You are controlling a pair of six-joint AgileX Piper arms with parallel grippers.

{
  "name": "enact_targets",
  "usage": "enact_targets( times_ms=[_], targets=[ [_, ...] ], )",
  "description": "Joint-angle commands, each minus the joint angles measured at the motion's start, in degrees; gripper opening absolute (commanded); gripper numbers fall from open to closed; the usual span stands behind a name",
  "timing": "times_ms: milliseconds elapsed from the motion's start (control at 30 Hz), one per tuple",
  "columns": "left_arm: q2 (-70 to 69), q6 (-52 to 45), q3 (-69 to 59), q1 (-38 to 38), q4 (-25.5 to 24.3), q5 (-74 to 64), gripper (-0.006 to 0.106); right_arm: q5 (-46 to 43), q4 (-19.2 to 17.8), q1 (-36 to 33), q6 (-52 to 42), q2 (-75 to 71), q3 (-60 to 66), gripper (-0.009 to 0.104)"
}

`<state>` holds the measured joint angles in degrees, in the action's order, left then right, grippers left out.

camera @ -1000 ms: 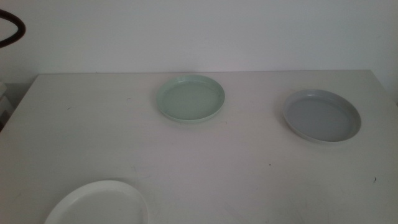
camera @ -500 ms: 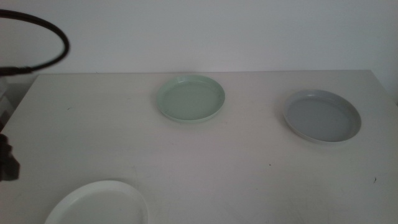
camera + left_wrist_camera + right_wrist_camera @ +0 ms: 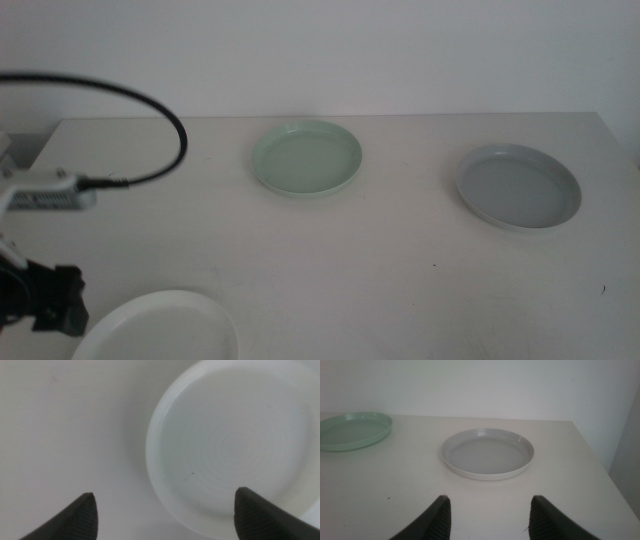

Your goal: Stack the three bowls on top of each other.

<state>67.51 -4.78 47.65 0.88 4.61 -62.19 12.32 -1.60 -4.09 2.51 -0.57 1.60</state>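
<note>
Bowls lie apart on the counter; left gripper (image 3: 165,515), jaws wide, hovers over the white bowl (image 3: 235,450) near the front-left corner. It looks stiff, light and slippery, so the rim seems the best hold. Right gripper (image 3: 490,515) waits, jaws part open.

The white bowl (image 3: 235,450) looks smooth and faintly glossy, with fine concentric rings in its base. The mint green bowl (image 3: 306,158) and grey-blue bowl (image 3: 488,453) show a soft satin sheen. The table (image 3: 350,270) is matt off-white with small dark specks.
</note>
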Motion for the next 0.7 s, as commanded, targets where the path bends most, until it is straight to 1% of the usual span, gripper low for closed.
enact_targets(
  times_ms=[0,300,467,667],
  targets=[
    [-0.05,-0.7,-1.89,-0.31,1.49,5.58,0.105,-4.58,-0.56,0.34,-0.29,-1.53,-0.34,0.041],
    [7.06,-2.63,-8.63,-0.31,4.34,16.84,0.105,-4.58,-0.56,0.34,-0.29,-1.53,-0.34,0.041],
    [12.17,-4.06,-8.96,-0.31,5.74,18.95,0.105,-4.58,-0.56,0.34,-0.29,-1.53,-0.34,0.041],
    [17.15,-4.13,-8.96,-0.31,5.73,19.91,0.105,-4.58,-0.56,0.34,-0.29,-1.53,-0.34,0.041]
  ],
)
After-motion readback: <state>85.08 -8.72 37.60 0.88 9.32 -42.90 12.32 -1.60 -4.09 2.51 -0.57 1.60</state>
